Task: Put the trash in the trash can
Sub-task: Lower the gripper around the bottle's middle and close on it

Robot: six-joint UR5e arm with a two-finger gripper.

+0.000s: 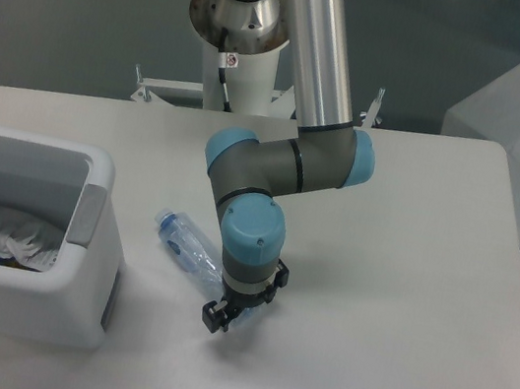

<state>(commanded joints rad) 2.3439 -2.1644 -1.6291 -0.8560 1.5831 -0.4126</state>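
At the left edge of the worktop we see the trash can, with crumpled clear wrapper lying inside it. Just right of it the bottle lies flat, blue cap toward the can. Our tool sits low at the bottle's far end; whether it is clamped we cannot tell.
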